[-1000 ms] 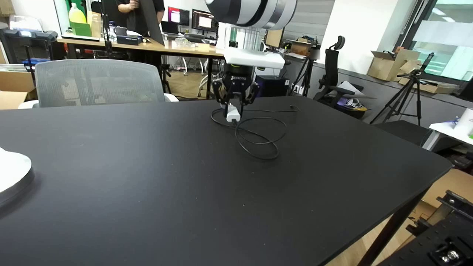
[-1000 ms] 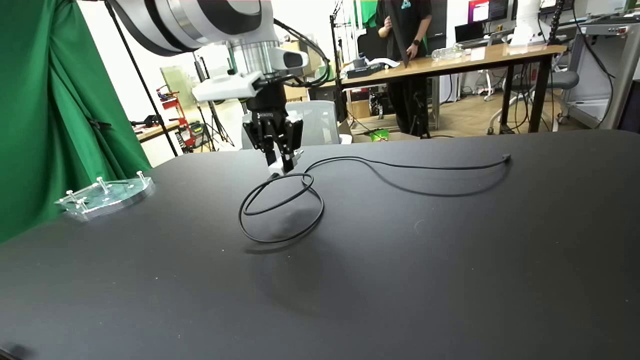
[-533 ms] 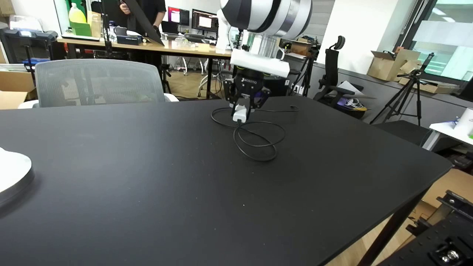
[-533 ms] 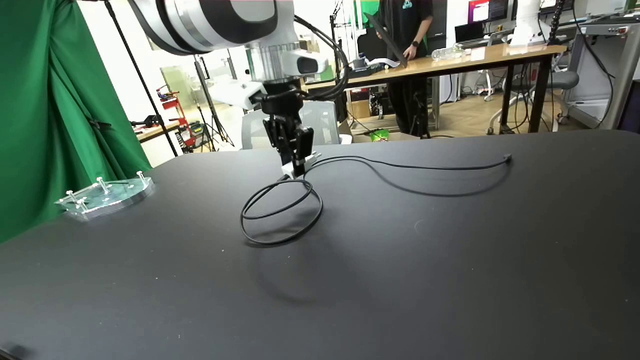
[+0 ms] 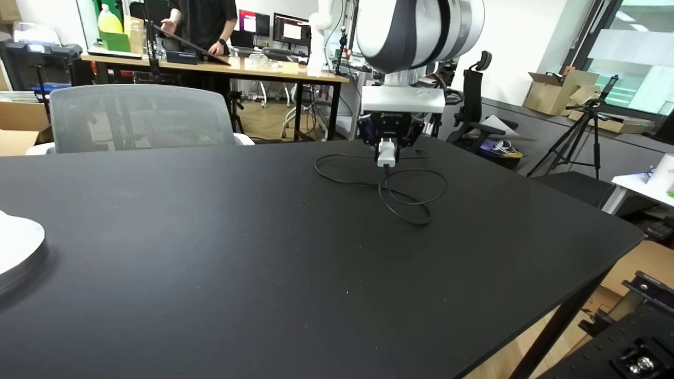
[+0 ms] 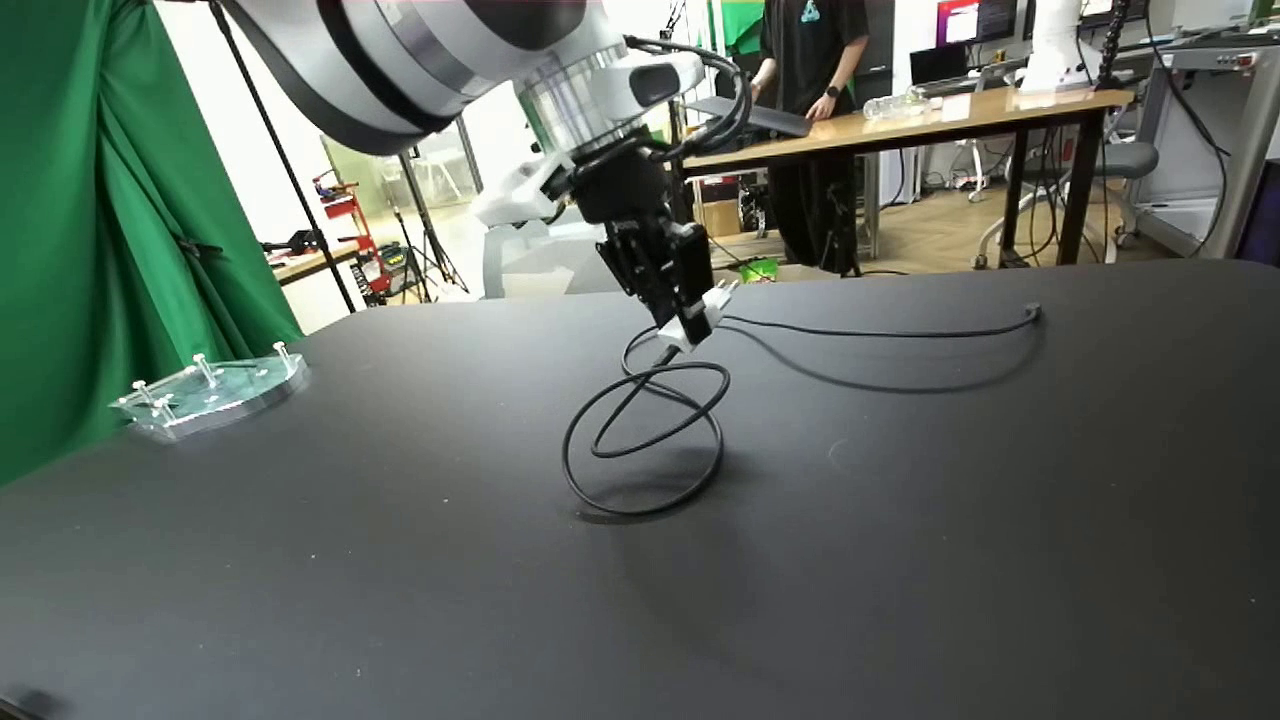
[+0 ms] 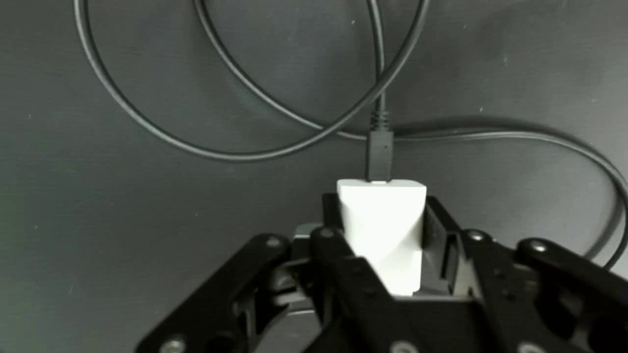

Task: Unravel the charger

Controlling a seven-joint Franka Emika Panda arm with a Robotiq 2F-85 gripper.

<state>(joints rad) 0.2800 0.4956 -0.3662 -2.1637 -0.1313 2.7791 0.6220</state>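
Note:
A white charger plug (image 5: 387,153) is held in my gripper (image 6: 690,322), a little above the black table. In the wrist view the gripper (image 7: 381,215) has its fingers against both sides of the plug (image 7: 382,225). The plug's prongs point away from the cable side in an exterior view. A black cable (image 7: 230,156) runs from the plug's end. It makes crossing loops (image 6: 630,513) beside and below the plug, partly raised off the table. From there it runs out to a small connector end (image 6: 1033,312), which also shows in an exterior view (image 5: 423,152).
The black table (image 5: 237,252) spreads beneath the arm. A clear plate with white pegs (image 6: 215,395) lies near the green curtain (image 6: 110,250). A white rounded object (image 5: 20,245) sits at the table's left in an exterior view. A mesh chair (image 5: 142,118) stands behind the table edge.
My gripper has moved right in both exterior views, carrying the plug and tilting. The cable loops have been dragged along with it. The far connector has shifted only slightly.

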